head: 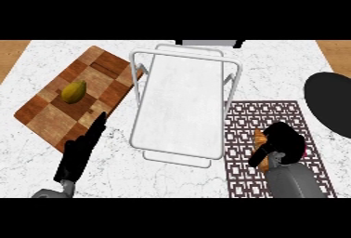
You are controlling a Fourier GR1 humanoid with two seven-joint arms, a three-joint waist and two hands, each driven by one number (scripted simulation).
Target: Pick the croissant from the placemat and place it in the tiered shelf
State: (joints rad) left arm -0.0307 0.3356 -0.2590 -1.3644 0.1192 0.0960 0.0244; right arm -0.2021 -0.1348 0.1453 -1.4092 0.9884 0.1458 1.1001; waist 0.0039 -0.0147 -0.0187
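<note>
On placemat (241,116), croissant (260,138) under right hand (282,139)

on the white marbled bench (274,60), the tiered shelf (184,104) stands at the centre, a white wire frame with pale flat tiers. at four o'clock from it lies the placemat (243,116), dark with a lattice pattern. the right hand (282,139) sits over the placemat, fingers curled round the croissant (260,138), which shows as a tan strip at the hand's nine o'clock side. at ten o'clock a chequered wooden cutting board (48,116) carries a yellow-green fruit (74,91). the left hand (81,151) rests at seven o'clock, fingers straight, overlapping the board's near edge. a black round object (332,100) sits at three o'clock.
</note>
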